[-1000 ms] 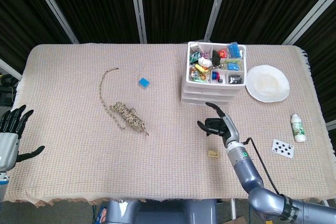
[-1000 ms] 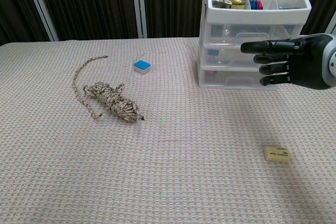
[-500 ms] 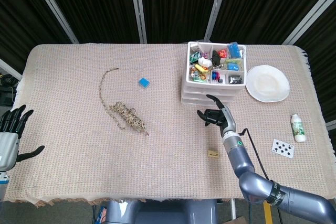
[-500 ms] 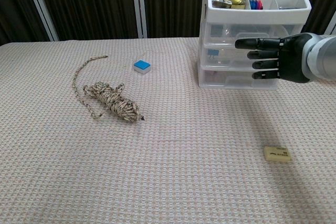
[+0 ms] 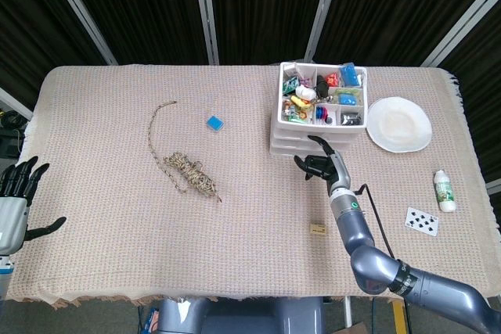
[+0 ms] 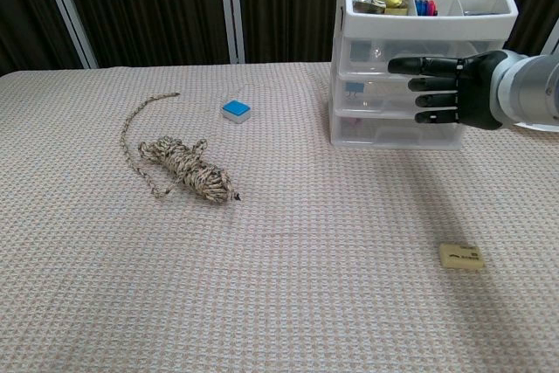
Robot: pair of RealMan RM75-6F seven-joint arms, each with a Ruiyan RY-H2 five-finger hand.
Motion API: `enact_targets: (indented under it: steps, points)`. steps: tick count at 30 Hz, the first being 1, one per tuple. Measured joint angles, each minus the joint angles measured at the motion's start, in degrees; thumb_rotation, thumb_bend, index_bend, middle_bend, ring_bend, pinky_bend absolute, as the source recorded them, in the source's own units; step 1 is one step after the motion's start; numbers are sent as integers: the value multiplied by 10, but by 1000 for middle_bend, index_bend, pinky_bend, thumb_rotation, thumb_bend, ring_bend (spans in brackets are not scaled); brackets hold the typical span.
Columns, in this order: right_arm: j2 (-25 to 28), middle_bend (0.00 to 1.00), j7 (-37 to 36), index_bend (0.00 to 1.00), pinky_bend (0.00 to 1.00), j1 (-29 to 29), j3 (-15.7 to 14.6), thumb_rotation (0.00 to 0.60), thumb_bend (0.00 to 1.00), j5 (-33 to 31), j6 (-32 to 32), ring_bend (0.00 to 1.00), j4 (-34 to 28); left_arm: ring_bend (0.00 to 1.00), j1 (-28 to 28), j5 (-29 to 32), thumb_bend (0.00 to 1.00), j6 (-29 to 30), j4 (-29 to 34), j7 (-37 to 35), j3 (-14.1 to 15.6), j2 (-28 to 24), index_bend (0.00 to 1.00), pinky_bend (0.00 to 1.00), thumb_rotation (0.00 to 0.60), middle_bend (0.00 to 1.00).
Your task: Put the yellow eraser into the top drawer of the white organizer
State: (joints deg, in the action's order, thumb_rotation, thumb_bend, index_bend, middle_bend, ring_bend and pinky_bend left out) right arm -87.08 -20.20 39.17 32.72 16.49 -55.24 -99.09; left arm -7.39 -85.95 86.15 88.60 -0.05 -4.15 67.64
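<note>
Right hand [image 6: 450, 89] half open, fingers curved, holding nothing — hovering right in front of the organizer [image 6: 349, 50], about level with its drawers. Top drawer [image 6: 384, 48] looks closed, so opening it is probably the step in hand: hook fingertips under the front lip, pull straight toward the robot, keep the stack from sliding on the table [image 6: 279, 286]. Eraser [image 6: 460, 256] lies on the cloth near the front, well apart from the hand. Left hand [image 5: 17, 193] open, idle at the table edge.
</note>
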Motion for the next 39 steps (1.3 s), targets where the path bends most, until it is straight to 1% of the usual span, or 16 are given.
enact_targets:
  steps: [4, 14, 18, 29, 39]
  points:
    - [-3, 828, 1, 237, 684, 2, 9, 600, 195, -1, 0, 789, 6, 0, 0, 1, 1, -1, 1, 1, 0, 0, 82, 0, 600, 0]
    - [-20, 828, 9, 285, 684, 18, 24, 600, 195, -21, 4, 790, 27, 0, -1, 2, 0, -3, 2, 0, 0, -2, 82, 0, 600, 0]
    - [-26, 829, 15, 287, 684, 24, 29, 600, 195, -30, 1, 789, 34, 0, -1, 2, 1, -4, 2, -1, 0, -2, 82, 0, 600, 0]
    - [-38, 828, 25, 329, 684, 28, 34, 600, 195, -42, -2, 789, 45, 0, -1, 1, 2, -4, 2, -2, 1, -3, 83, 0, 600, 0]
    - [-39, 828, 23, 365, 684, 15, 33, 600, 201, -42, -1, 789, 34, 0, -1, 0, 0, -3, 2, -1, 1, -2, 83, 0, 600, 0]
